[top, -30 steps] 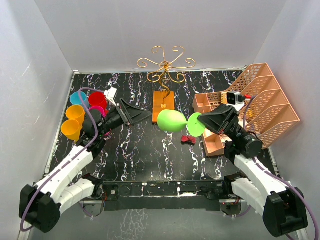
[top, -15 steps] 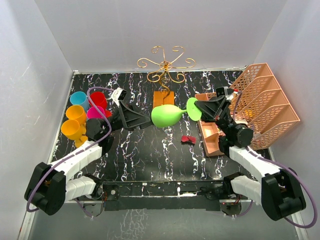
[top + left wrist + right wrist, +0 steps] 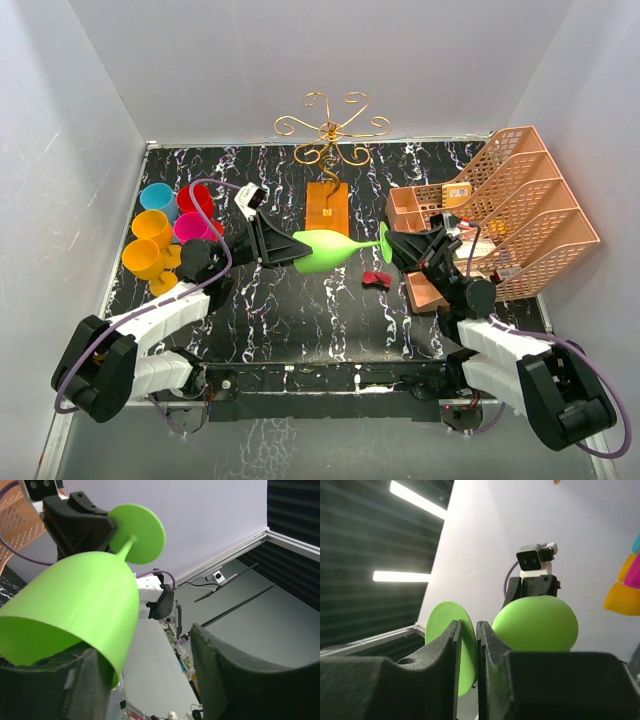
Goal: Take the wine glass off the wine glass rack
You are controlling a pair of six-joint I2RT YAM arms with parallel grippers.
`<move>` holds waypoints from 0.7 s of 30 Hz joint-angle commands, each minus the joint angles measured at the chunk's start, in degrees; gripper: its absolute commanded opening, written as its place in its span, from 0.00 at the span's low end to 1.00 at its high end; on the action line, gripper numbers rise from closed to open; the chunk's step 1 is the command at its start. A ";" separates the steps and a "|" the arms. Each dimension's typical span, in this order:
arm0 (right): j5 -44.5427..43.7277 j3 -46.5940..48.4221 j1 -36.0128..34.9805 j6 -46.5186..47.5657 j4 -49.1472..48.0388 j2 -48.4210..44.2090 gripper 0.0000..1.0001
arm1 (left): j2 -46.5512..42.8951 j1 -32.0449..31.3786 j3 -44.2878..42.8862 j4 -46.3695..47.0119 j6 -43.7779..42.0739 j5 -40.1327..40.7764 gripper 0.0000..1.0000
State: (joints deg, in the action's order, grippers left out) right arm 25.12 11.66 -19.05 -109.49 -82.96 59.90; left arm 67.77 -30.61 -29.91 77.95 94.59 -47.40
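Note:
The green wine glass [image 3: 325,250] hangs on its side above the table, clear of the gold wire rack [image 3: 330,128] and its wooden base [image 3: 327,208]. My right gripper [image 3: 392,245] is shut on the glass's round foot [image 3: 445,630], which sits edge-on between the fingers, with the bowl [image 3: 535,622] beyond. My left gripper [image 3: 288,250] is at the bowl's mouth. In the left wrist view the bowl's rim [image 3: 85,610] lies against one finger, and the other finger [image 3: 240,680] stands apart with a clear gap. The jaws are partly open.
Several coloured cups [image 3: 165,225] stand at the left behind my left arm. A peach lattice organiser [image 3: 520,210] and a peach tray [image 3: 425,285] fill the right side. A small red item [image 3: 377,279] lies on the marbled table under the glass.
My left gripper has moved right onto the bowl's mouth and its jaws have narrowed. The glass has moved left and dropped level, and my right arm has followed it.

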 commanded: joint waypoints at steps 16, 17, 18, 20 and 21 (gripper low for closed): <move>-17.98 11.67 -0.24 70.10 84.54 -27.80 0.55 | -11.94 -0.50 -15.48 -99.30 -47.91 29.23 0.00; -18.56 12.44 -0.30 71.37 84.79 -27.39 0.56 | -11.40 -0.50 -16.94 -104.20 -49.84 32.47 0.00; -19.11 13.16 -0.29 71.88 84.86 -26.93 0.57 | -11.18 -0.49 -18.67 -108.52 -50.79 35.88 0.00; -19.83 14.42 -0.25 72.84 84.70 -25.47 0.57 | -11.33 -0.50 -21.93 -117.22 -51.79 44.49 0.00; -20.00 14.97 -0.34 73.05 84.48 -24.61 0.57 | -11.77 -0.50 -23.46 -120.61 -51.85 48.46 0.00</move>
State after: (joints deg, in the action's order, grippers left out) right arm 9.96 22.00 -19.22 -43.88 -2.24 33.41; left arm 57.34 -30.89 -46.59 -17.69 50.52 -17.61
